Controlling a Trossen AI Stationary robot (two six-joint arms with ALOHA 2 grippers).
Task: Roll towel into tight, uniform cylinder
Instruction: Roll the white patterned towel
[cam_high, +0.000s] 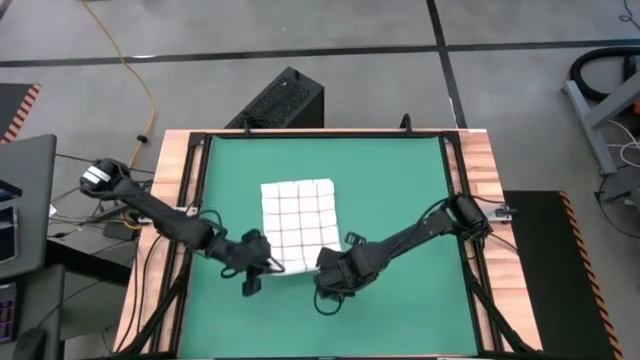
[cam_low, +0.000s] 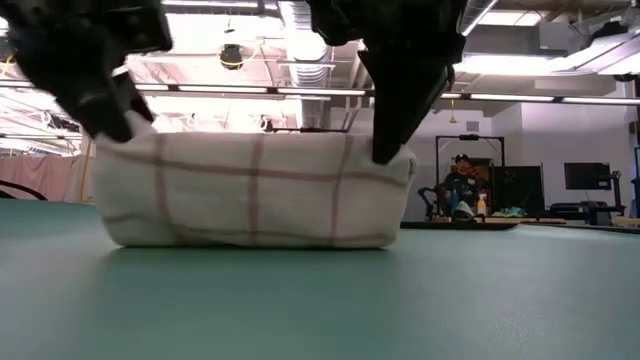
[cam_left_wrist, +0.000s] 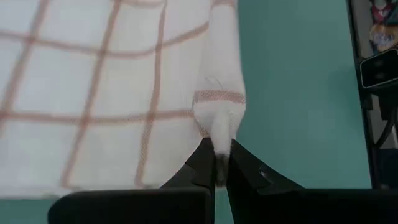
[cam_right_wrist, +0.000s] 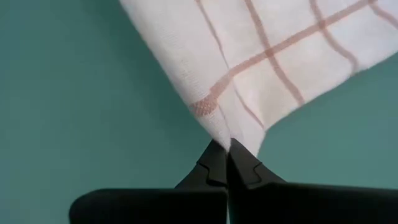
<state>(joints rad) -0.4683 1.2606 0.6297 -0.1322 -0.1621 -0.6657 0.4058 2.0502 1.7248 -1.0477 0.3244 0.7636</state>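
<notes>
The towel (cam_high: 298, 222), white with a red-brown grid, lies on the green mat (cam_high: 400, 190) near its middle. In the low view its near part (cam_low: 250, 190) stands up from the mat as a rounded fold, with the bottom of the fold on the mat. My left gripper (cam_high: 263, 267) is shut on the towel's near left corner. My right gripper (cam_high: 326, 270) is shut on its near right corner. In the low view, the left gripper (cam_low: 118, 122) and the right gripper (cam_low: 392, 150) come down onto the fold's top corners. My left gripper pinches the towel's near left corner (cam_left_wrist: 217, 127) between its two fingertips, slanting down from the near left. The corner is raised off the mat and gathered into a narrow point at the fingers. The cloth below it curves down to the mat. My right gripper pinches the towel's near right corner (cam_right_wrist: 225, 132) between its two fingertips, pointing steeply down. The corner is raised off the mat, and the cloth spreads away from the fingers down to the mat.
Bare green mat (cam_high: 400, 300) lies on all sides of the towel. A black frame (cam_high: 480, 170) borders the mat. A black box (cam_high: 283, 100) stands beyond the far edge. A person (cam_low: 462, 175) sits far off in the room behind.
</notes>
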